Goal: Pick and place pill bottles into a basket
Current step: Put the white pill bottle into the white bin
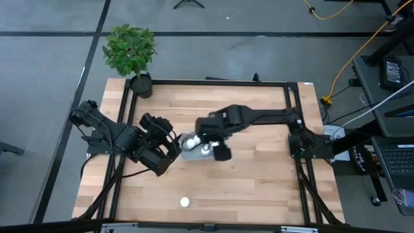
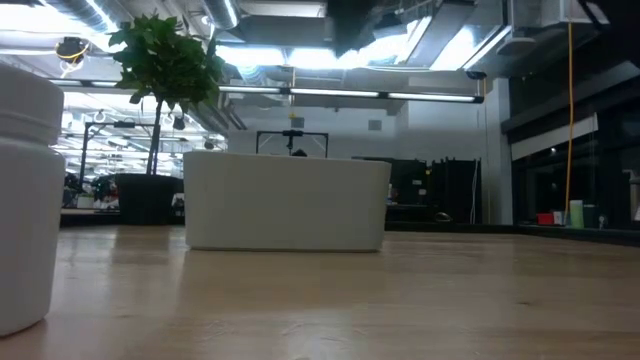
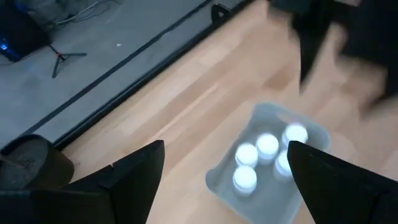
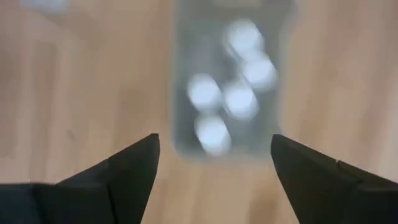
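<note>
Sitting in the basket: five pill bottles [image 4: 222, 99], white caps up, clustered close together; the right wrist view shows all five, the left wrist view shows them grouped toward one end.
Sixth pill bottle [image 1: 185, 202]: stands alone on the tabletop near the front edge, well apart from the basket; in the low view it looms at the picture's left edge [image 2: 25, 195], upright.
Basket [image 1: 191, 153]: pale blue-grey bin near the middle of the tabletop, between the two tools; in the low view it shows as a pale rectangular wall [image 2: 286, 202] resting flat on the wood.
Right tool [image 1: 213, 146]: above the basket, reaching in from the right side; its two dark fingers [image 4: 134, 171] stand wide apart with nothing between them, the basket showing below in the gap.
Left tool [image 1: 172, 146]: just beside the basket's left end, pointed toward it; fingers [image 3: 134, 177] spread apart and holding nothing.
Tabletop [image 1: 259, 181]: light wooden boards inside a black frame.
Potted plant [image 1: 131, 52]: green leaves in a black pot at the far left corner of the tabletop, well apart from the basket.
Beyond: grey floor with cables, and a laptop at the right side.
</note>
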`<state>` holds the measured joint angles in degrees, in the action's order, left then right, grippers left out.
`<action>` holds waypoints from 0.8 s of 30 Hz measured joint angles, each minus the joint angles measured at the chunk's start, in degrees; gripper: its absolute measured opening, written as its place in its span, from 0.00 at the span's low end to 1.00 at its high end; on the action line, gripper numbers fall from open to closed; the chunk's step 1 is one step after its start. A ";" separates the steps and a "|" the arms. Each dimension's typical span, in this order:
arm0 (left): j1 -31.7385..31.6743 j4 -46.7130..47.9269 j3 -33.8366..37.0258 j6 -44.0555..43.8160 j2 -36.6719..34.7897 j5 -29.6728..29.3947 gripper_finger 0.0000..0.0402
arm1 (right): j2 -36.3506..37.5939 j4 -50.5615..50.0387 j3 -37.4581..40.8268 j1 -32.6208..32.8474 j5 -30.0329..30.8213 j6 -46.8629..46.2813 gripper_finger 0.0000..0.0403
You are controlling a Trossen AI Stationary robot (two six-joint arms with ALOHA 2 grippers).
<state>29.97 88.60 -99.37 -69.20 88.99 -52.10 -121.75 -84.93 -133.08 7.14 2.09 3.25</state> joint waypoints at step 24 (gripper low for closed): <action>6.59 -22.74 13.95 28.55 0.55 43.35 0.83 | 43.84 -5.06 17.61 15.29 31.91 -21.19 0.65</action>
<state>36.55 65.86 -85.42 -40.64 89.54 -8.76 -77.91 -89.99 -115.47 22.42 34.00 -17.93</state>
